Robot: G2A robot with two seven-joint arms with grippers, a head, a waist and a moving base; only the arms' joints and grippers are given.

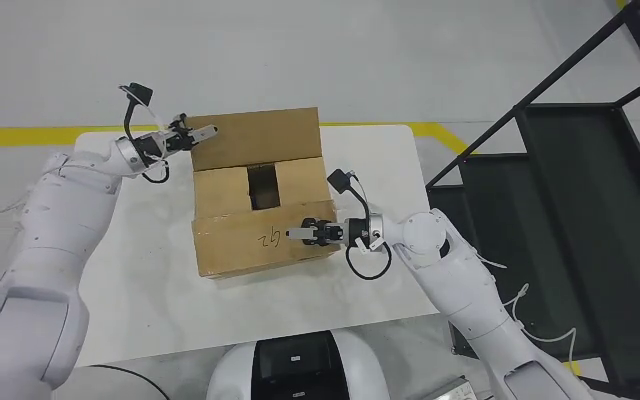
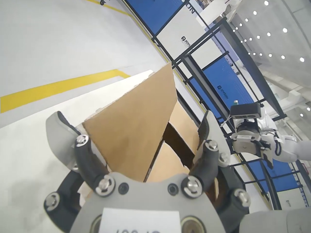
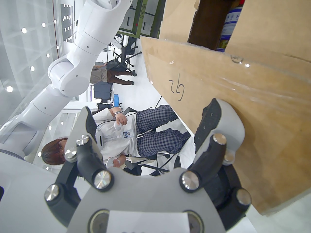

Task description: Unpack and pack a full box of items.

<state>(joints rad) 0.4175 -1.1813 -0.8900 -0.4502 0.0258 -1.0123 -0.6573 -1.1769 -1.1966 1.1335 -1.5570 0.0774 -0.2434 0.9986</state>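
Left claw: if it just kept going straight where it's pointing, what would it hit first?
The box's raised cardboard flap. The open left claw points right at its edge; the flap looks already between its fingers, though depth is hard to judge.

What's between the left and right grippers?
Between the left gripper and the right gripper lies the box top: a folded flap and the dark opening, in the top view.

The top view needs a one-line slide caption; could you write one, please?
Left claw at the far flap of the cardboard box, right claw over the near flap.
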